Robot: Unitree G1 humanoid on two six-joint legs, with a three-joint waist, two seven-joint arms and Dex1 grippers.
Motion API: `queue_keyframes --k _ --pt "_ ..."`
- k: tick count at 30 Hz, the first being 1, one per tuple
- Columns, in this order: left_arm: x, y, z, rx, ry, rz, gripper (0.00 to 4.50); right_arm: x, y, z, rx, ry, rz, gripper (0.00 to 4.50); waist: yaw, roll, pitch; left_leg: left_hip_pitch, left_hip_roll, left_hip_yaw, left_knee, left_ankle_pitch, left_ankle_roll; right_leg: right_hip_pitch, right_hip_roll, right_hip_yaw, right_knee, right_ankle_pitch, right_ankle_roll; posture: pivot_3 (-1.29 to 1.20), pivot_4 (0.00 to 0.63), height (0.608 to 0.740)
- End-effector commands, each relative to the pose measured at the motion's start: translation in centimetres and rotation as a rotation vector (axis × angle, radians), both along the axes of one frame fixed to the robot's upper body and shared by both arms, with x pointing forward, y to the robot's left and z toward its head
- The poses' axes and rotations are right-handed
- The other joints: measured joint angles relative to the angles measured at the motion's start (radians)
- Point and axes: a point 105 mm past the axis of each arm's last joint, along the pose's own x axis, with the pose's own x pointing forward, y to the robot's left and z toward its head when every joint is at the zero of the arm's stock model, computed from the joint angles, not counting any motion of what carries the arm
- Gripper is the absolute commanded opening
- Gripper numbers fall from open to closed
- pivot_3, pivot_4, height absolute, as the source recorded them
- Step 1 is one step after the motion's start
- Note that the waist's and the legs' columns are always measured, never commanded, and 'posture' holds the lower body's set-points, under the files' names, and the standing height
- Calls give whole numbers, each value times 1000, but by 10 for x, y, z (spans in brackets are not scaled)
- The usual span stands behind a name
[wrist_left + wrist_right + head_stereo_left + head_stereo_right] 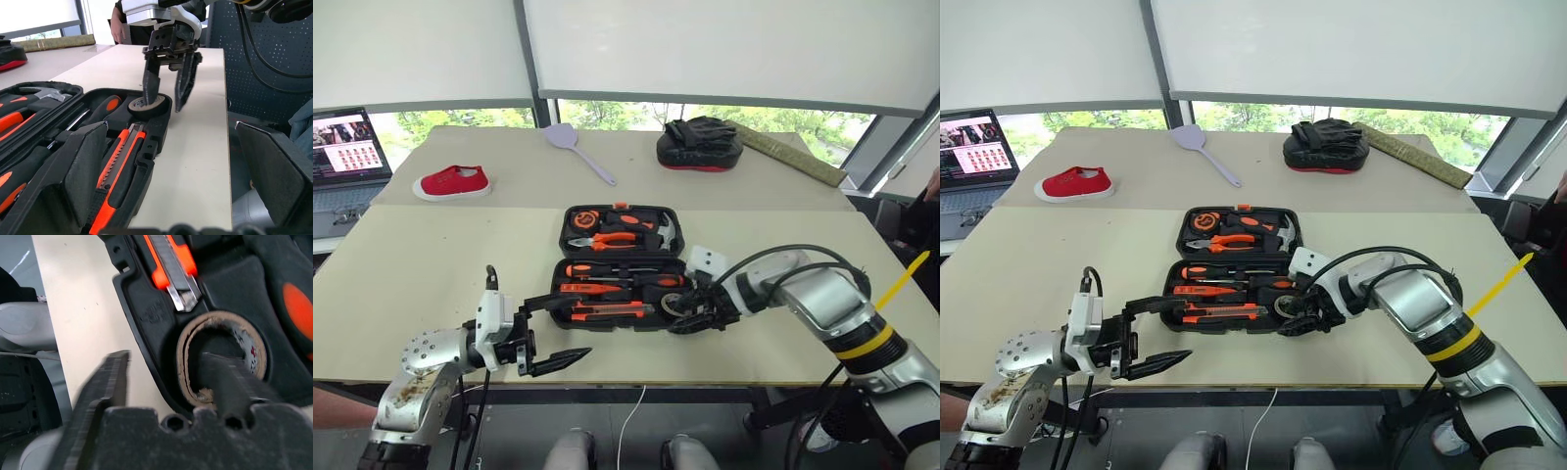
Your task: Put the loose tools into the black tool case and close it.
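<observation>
Left pincer level, spread wide, right pincer angled down, parted

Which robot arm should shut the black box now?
Probably the left. Its open tool waits just beside the black tool case, free. The right tool is open astride the tape roll in its corner recess and must pull out first.

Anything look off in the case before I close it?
The tape roll sits slightly tilted in its corner recess of the black tool case, and the right pincer straddles its rim, one finger inside the roll's hole. Nothing else stands out.
</observation>
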Motion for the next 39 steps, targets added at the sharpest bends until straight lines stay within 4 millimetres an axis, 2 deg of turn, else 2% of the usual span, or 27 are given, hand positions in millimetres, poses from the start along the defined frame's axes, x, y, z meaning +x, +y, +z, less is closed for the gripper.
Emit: queue_keyframes --k 1,4,6,9,10,12,13,14,15,16,17,19,20,21,23,26,27,29,32,35,39 --pt "2 5 6 10 -43 18 4500 -5 0 28 11 -51 62 4348 0 0 0 0 0 0 0 0 0 0 0 0 0 0 0 0 150 740" --pt "10 14 9 -14 -35 90 4500 -11 -7 48 40 -52 95 4432 2 0 0 0 0 0 0 0 0 0 0 0 0 0 0 0 150 740" --pt "22 23 15 -43 -52 179 4500 -5 -17 61 69 -93 58 4432 2 0 0 0 0 0 0 0 0 0 0 0 0 0 0 0 150 740" --pt "48 41 24 -91 -46 356 4500 11 -33 71 114 -183 -45 4432 3 0 0 0 1 0 0 0 0 0 0 -1 0 0 0 0 150 740" --pt "60 50 24 -94 -29 425 4500 25 -42 71 115 -263 -111 4432 3 0 0 0 1 0 0 0 0 0 0 -2 0 0 0 0 150 740" --pt "83 69 21 -73 -1 578 3972 43 -52 69 134 -361 -205 4500 2 -1 0 1 0 0 0 1 -1 2 0 -2 0 0 0 0 150 740" --pt "97 79 16 -47 27 666 3800 51 -56 62 125 -387 -237 4500 2 -1 0 1 -1 0 1 1 -1 2 1 -2 0 0 0 0 150 740" --pt "111 88 9 -1 59 740 3322 57 -59 49 90 -394 -250 4245 2 -1 0 1 -1 0 0 1 -2 1 1 -2 0 1 1 0 150 740" --pt "119 93 4 32 81 784 3085 61 -60 39 62 -399 -254 3992 2 -2 0 1 -1 0 0 2 -2 2 1 -2 1 1 1 0 150 740" --pt "126 97 1 58 101 816 2644 67 -62 32 41 -414 -265 3796 2 -2 0 1 -2 1 0 2 -3 2 1 -2 1 1 1 0 150 740" --pt "132 98 -2 78 119 835 2182 75 -62 27 24 -439 -279 3377 0 -2 0 0 -2 1 0 3 -4 1 2 -1 1 1 1 0 150 740" --pt "142 95 -9 121 154 838 1499 93 -63 20 5 -504 -319 2753 -5 -2 1 0 -3 1 0 3 -4 1 2 -1 1 1 1 0 150 740" --pt "145 94 -11 136 167 837 1004 98 -62 19 1 -525 -328 2285 -7 -2 1 -1 -3 1 0 3 -4 0 2 -1 1 1 1 0 150 740" --pt "147 89 -13 146 172 815 774 103 -61 16 0 -538 -331 2066 -8 -3 1 -1 -3 1 0 3 -5 0 2 -1 1 2 1 0 150 740" --pt "151 77 -17 158 186 768 24 109 -52 10 32 -526 -304 1359 -11 -3 1 -1 -3 1 -1 4 -6 0 2 -1 1 1 1 0 150 740" --pt "154 64 -21 177 204 699 0 115 -39 6 67 -538 -266 257 -15 -3 1 -1 -3 1 -2 4 -6 0 2 -1 2 1 2 0 150 740" --pt "154 58 -23 190 222 657 0 116 -34 5 79 -530 -259 46 -17 -3 1 -1 -3 1 -2 4 -6 0 2 -1 2 1 2 0 150 740" --pt "152 43 -24 202 250 558 0 117 -24 3 110 -489 -248 46 -18 -3 1 -1 -3 1 -2 4 -7 0 2 -1 2 1 2 0 150 740" --pt "150 24 -24 223 261 439 0 117 -20 3 132 -464 -239 46 -18 -3 1 -1 -3 1 -2 5 -7 0 2 -1 2 2 2 0 150 740" --pt "146 7 -20 207 246 357 0 107 -22 1 141 -433 -201 46 -15 -3 1 -1 -4 1 -2 5 -7 0 1 -1 2 1 2 0 150 740" --pt "132 -7 -25 258 219 262 0 87 -32 -1 138 -403 -172 46 -6 -3 1 -3 -4 0 -2 4 -7 0 0 -1 2 1 3 0 150 740"
